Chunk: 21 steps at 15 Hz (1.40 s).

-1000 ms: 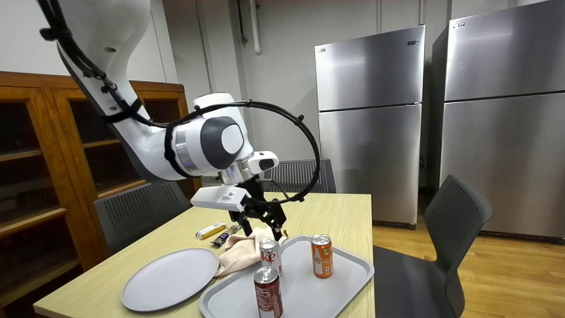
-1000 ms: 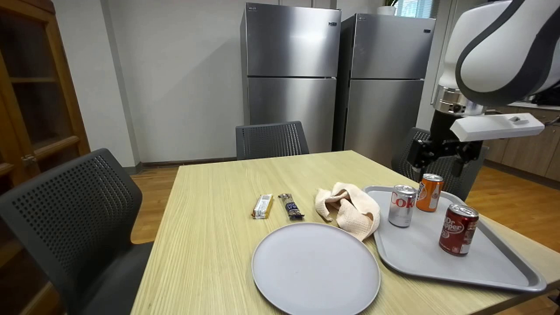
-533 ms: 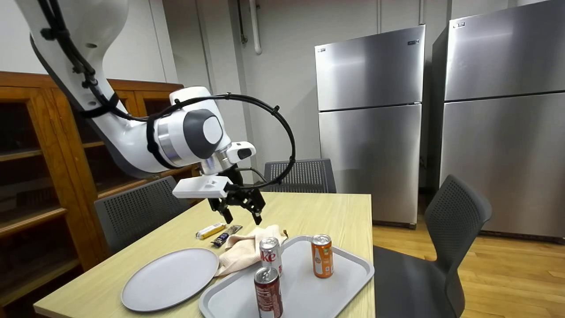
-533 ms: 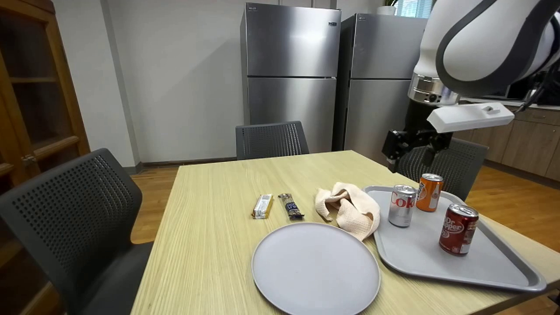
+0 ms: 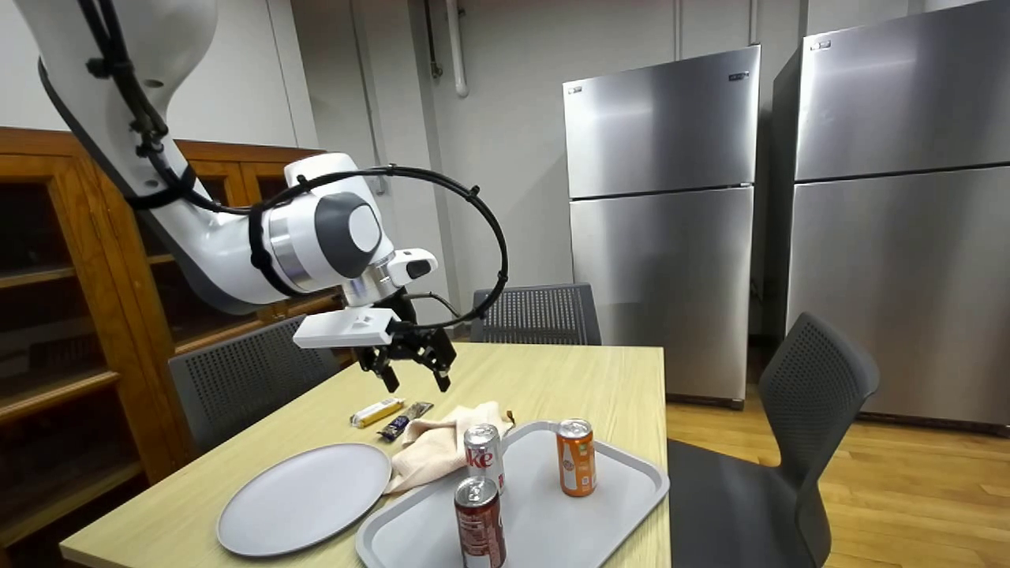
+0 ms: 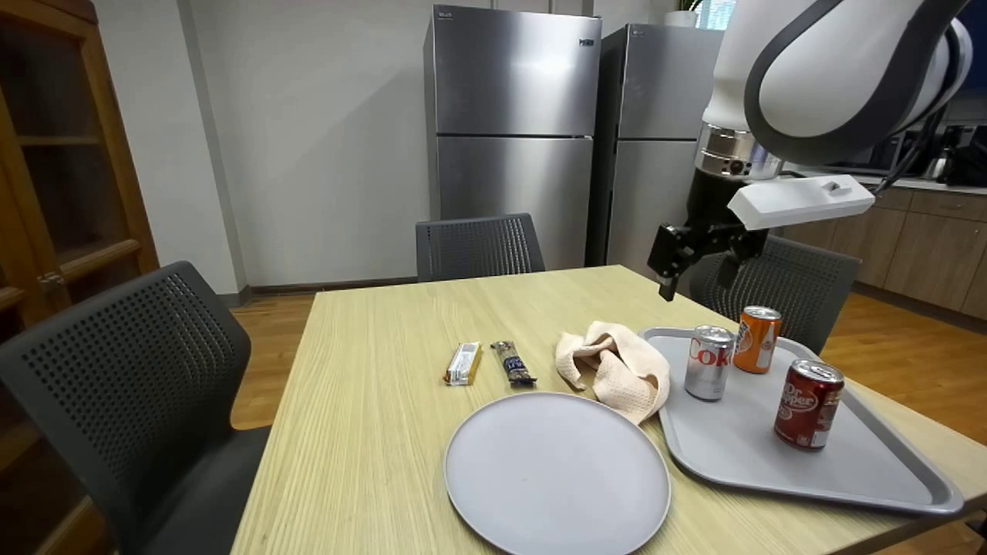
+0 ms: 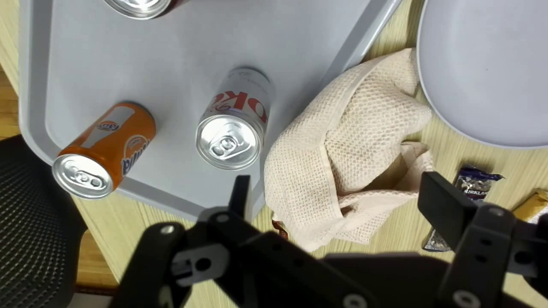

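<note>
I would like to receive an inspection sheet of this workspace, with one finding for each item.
Surface: pale table, bearing a gray tray and gray plate.
Job's things: crumpled beige cloth beside the tray, nearest the gripper, not touched.
Clutter: yellow-wrapped bar and dark-wrapped bar near the plate; Coke can, Fanta can and Dr Pepper can upright on the tray.
Gripper: open, nothing held, above the table.
Cables: black cable strapped along the arm, looping out near the gripper; snags: nothing seen.
Surroundings: gray chairs, two steel refrigerators, wooden cabinet.
</note>
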Each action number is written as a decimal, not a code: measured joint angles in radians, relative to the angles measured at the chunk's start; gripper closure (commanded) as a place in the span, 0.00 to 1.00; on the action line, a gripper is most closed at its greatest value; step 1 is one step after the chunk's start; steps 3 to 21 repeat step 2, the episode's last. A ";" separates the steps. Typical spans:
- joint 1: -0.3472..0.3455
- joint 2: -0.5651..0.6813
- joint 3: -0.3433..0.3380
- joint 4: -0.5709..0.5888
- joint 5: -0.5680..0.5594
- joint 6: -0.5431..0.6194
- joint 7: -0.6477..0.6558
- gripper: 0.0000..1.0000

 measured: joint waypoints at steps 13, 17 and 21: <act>0.000 0.000 0.000 0.000 0.000 0.000 0.000 0.00; 0.000 0.000 0.000 0.000 0.000 0.000 0.000 0.00; 0.000 0.000 0.000 0.000 0.000 0.000 0.000 0.00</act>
